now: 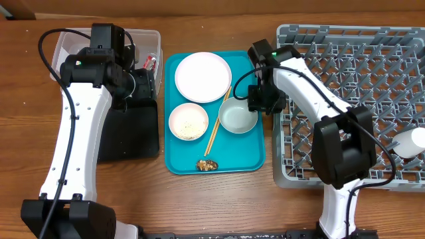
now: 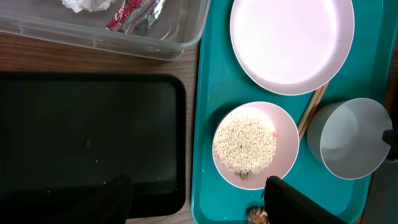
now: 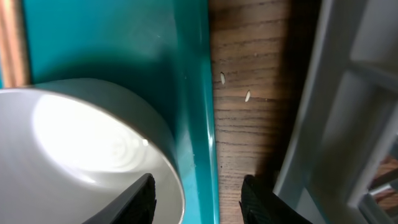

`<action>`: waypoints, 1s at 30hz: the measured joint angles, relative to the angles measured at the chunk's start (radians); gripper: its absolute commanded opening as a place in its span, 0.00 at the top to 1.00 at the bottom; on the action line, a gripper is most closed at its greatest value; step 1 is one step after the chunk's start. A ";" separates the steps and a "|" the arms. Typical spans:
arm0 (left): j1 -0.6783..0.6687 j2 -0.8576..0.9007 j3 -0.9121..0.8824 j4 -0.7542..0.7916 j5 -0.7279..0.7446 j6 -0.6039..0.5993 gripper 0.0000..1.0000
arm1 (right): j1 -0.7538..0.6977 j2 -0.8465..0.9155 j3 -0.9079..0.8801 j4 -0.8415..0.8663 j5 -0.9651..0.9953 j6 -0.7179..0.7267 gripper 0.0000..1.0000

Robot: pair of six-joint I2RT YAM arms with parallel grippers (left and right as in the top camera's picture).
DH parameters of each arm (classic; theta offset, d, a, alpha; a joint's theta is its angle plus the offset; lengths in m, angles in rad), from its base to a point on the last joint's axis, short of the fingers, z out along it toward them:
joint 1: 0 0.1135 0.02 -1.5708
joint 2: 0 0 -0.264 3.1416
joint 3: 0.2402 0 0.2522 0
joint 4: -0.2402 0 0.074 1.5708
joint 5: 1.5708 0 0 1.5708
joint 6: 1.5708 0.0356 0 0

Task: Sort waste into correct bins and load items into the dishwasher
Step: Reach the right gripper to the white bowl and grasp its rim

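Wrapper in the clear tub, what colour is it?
Red and white wrapper, silvery edges; clearest in left wrist view.

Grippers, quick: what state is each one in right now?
Left gripper: open, fingers wide apart, holding nothing.
Right gripper: open, fingers straddling the pale bowl at its rim, not closed on it.

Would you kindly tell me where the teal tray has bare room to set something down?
Bare patches lie along the near edge of the teal tray: left of the brown food scrap, below the rice bowl, and right of it, below the pale bowl. Elsewhere the plate, both bowls and the chopsticks crowd it.
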 measured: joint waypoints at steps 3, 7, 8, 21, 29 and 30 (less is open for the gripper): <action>0.000 0.000 0.000 0.000 0.000 0.000 0.30 | 0.008 0.018 0.000 0.001 0.002 0.000 0.54; 0.000 0.000 0.000 -0.001 0.000 0.000 0.30 | 0.027 0.027 0.000 0.007 0.003 0.005 0.58; 0.000 0.000 0.000 0.000 0.000 0.000 0.30 | 0.031 0.027 0.000 0.007 0.003 0.005 0.58; 0.000 0.000 0.000 0.000 0.000 0.000 0.30 | 0.037 0.027 0.000 0.007 0.003 0.024 0.63; 0.000 0.000 0.000 0.000 0.000 0.000 0.30 | 0.037 0.027 -0.055 0.039 0.003 0.039 0.76; 0.000 0.000 0.000 -0.001 0.000 0.000 0.30 | 0.037 0.027 -0.063 0.040 0.003 0.042 0.81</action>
